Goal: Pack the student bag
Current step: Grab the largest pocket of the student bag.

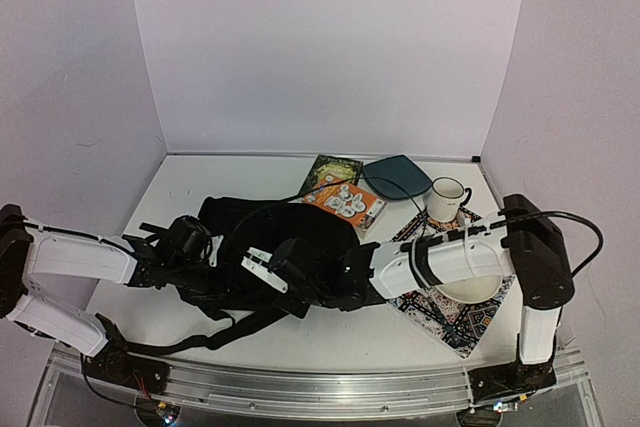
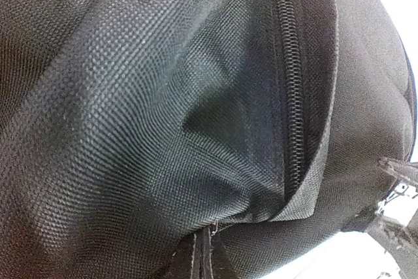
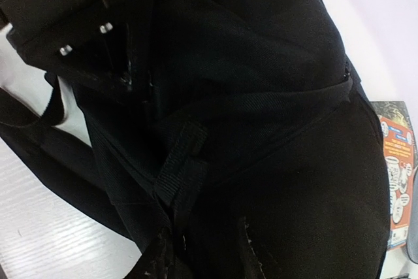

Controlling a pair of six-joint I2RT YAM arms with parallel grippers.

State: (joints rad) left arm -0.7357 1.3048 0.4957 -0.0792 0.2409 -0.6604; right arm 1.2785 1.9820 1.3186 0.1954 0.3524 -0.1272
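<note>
The student bag (image 1: pixel 240 222), a large black backpack, lies flat mid-table with its straps (image 1: pixel 200 335) trailing toward the near edge. My left gripper (image 1: pixel 212 251) is at its left end. In the left wrist view, that gripper (image 2: pixel 204 256) is shut, pinching a fold of the bag's fabric (image 2: pixel 130 96) just below a closed zipper (image 2: pixel 287 76). My right gripper (image 1: pixel 262 265) reaches over the bag from the right. In the right wrist view, its fingers (image 3: pixel 204 259) stand apart, astride a webbing strap (image 3: pixel 179 168) and dark fabric (image 3: pixel 313 181); any grip is hidden in the dark.
Behind the bag lie an orange book (image 1: pixel 345 202), a dark green book (image 1: pixel 335 169) and a flat teal pouch (image 1: pixel 398 177). At the right, a white mug (image 1: pixel 447 197) and a white bowl (image 1: pixel 470 289) rest on a patterned mat (image 1: pixel 450 325).
</note>
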